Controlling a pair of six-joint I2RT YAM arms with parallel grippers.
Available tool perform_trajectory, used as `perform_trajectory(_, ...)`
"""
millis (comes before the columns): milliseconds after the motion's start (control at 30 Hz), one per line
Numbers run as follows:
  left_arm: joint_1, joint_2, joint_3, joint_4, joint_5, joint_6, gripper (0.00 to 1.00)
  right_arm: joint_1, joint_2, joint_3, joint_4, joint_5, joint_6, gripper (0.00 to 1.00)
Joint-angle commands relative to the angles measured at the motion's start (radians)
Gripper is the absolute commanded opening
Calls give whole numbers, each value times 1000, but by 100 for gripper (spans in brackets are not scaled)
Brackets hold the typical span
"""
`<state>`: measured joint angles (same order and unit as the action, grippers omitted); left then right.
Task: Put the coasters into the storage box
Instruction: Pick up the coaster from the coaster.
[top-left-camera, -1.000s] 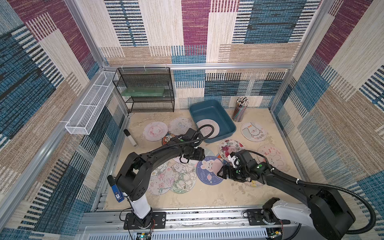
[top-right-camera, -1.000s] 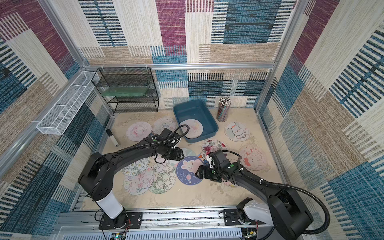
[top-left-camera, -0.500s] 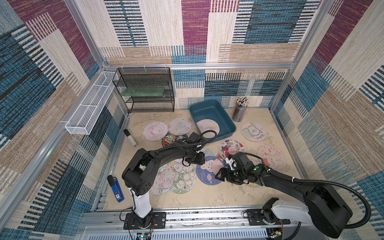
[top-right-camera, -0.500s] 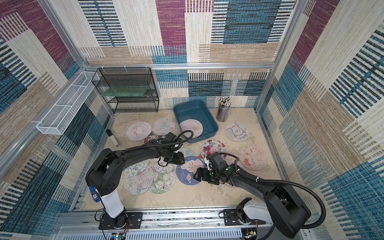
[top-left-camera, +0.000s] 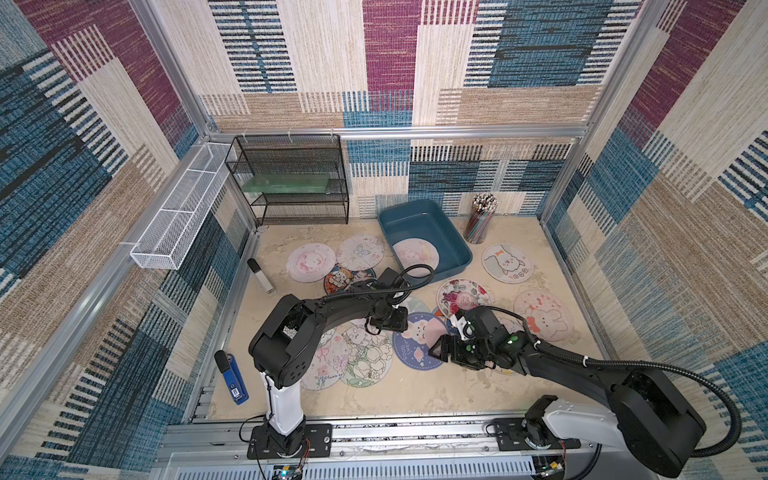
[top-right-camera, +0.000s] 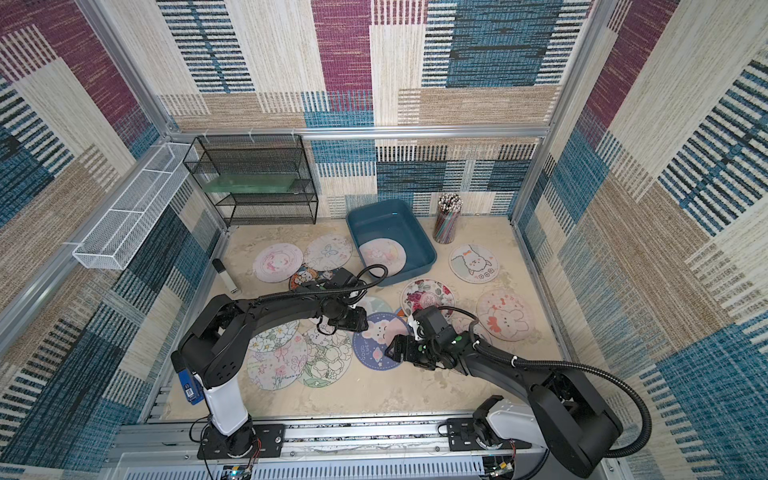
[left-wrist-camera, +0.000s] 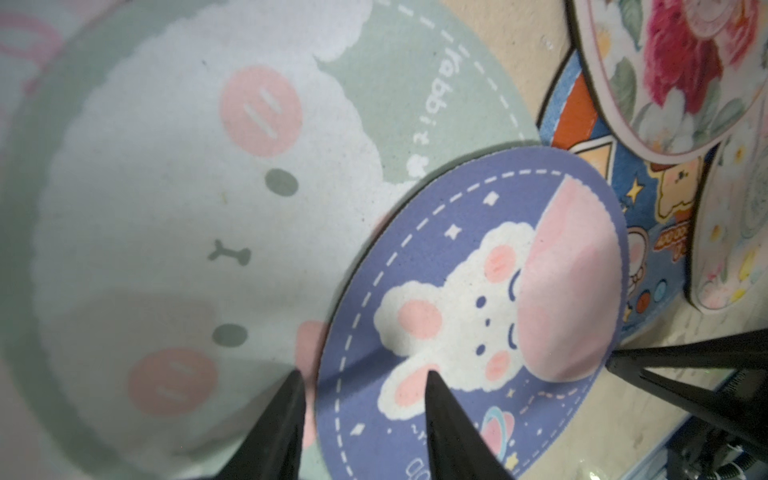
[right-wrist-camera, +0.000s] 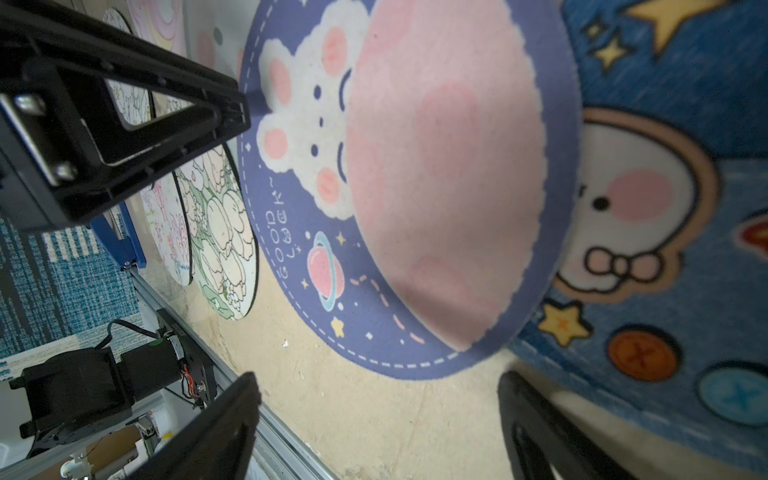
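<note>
The teal storage box (top-left-camera: 415, 222) (top-right-camera: 382, 224) stands at the back with one pink coaster (top-left-camera: 415, 254) inside. Several coasters lie spread on the floor in both top views. A purple rabbit coaster (top-left-camera: 417, 345) (left-wrist-camera: 457, 291) overlaps a green one (left-wrist-camera: 187, 208). My left gripper (top-left-camera: 388, 321) (left-wrist-camera: 363, 386) stands over the purple coaster's edge, one fingertip (left-wrist-camera: 432, 386) on the purple, the other toward the green, with a gap between them. My right gripper (top-left-camera: 442, 353) (right-wrist-camera: 376, 386) is wide open over bare floor beside the purple coaster's opposite edge, next to a blue bear coaster (right-wrist-camera: 665, 208).
A black wire rack (top-left-camera: 291, 183) and a cup of pencils (top-left-camera: 480, 220) stand along the back wall. A white wire tray (top-left-camera: 178, 216) hangs on the left wall. A white marker (top-left-camera: 261, 276) and a blue stapler (top-left-camera: 235, 378) lie at the left.
My left gripper has come toward the front onto the purple coaster's edge and its fingers have narrowed. My right gripper has barely moved beside the same coaster.
</note>
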<state>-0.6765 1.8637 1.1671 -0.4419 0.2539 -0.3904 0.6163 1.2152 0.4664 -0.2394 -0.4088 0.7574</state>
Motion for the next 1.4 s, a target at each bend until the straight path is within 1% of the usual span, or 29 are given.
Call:
perform_trajectory(0, -8, 12, -12, -17, 8, 16, 45, 3, 13, -5, -33, 31, 24, 91)
perform_trajectory(233, -12, 11, -24, -18, 15, 19, 42, 4, 24, -8, -1, 42, 56, 89)
perform_trajectory(433, -15, 12, -34, -17, 21, 25, 42, 2, 15, -11, 4, 78, 91, 88)
perform_trajectory(767, -17, 12, -40, -20, 33, 34, 41, -6, 6, -37, 40, 84, 145, 87)
perform_trajectory(900, -17, 14, -43, -19, 39, 36, 41, -9, 22, -39, 59, 75, 149, 83)
perform_trajectory(1067, -18, 12, -41, -22, 39, 39, 40, -5, 30, -41, 70, 75, 152, 82)
perform_trajectory(1233, -18, 11, -42, -23, 36, 39, 40, -5, 36, -36, 75, 77, 151, 75)
perform_trajectory(1367, -18, 12, -41, -24, 36, 38, 40, -6, 50, -33, 95, 74, 143, 72)
